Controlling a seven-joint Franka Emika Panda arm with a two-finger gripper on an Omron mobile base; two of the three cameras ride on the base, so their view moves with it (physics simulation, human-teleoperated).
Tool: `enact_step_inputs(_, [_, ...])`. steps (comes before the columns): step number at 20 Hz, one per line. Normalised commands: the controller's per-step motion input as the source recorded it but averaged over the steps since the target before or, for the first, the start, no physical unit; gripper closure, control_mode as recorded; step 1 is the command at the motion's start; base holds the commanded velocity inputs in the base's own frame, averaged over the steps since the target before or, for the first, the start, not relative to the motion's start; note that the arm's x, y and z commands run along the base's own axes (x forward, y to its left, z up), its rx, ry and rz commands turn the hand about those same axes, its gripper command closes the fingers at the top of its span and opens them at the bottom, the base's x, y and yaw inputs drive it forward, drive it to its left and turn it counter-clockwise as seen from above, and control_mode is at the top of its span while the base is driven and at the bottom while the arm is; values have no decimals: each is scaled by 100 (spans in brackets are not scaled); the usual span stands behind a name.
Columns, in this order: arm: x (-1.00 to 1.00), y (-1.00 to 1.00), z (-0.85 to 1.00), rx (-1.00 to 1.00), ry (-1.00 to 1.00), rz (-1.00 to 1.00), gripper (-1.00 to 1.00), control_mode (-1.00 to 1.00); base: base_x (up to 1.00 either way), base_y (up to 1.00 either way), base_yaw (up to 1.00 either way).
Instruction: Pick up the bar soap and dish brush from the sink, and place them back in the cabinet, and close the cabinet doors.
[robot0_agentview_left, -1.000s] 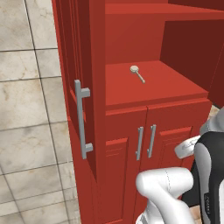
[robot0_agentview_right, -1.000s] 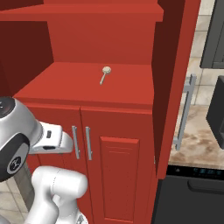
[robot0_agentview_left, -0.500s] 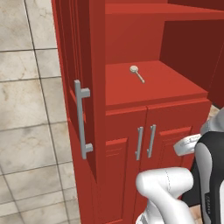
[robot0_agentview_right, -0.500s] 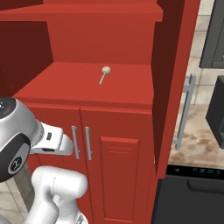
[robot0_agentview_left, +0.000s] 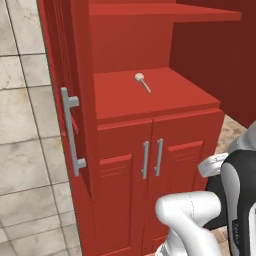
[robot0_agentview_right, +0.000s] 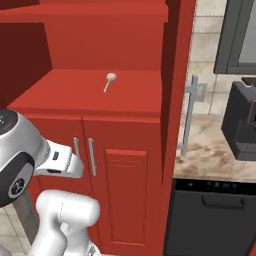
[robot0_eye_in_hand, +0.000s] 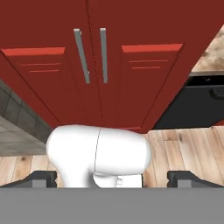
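The cabinet (robot0_agentview_left: 125, 165) stood with its left door (robot0_agentview_left: 60, 100) swung open; the dish brush (robot0_agentview_left: 141, 80) lay on the shelf (robot0_agentview_left: 150, 97), centre. The right door (robot0_agentview_right: 175, 100) likewise open. The hand (robot0_eye_in_hand: 112, 177) was empty, jaws wide. Approach each handle squarely and push the doors shut steadily.

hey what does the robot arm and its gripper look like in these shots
The arm is made of glossy white rounded shells with dark grey to black joint sections and a small round mark on one dark joint. No loose cables show. The gripper has two small dark, blocky finger tips.
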Motion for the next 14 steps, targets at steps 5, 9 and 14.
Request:
enact_step_inputs(5, [0,0,0,0,0,0,-100,100,-47,-53,-3])
enact_step_inputs(9, [0,0,0,0,0,0,-100,100,-52,-62,0])
enact_step_inputs(14, [0,0,0,0,0,0,-100,100,-41,-52,0])
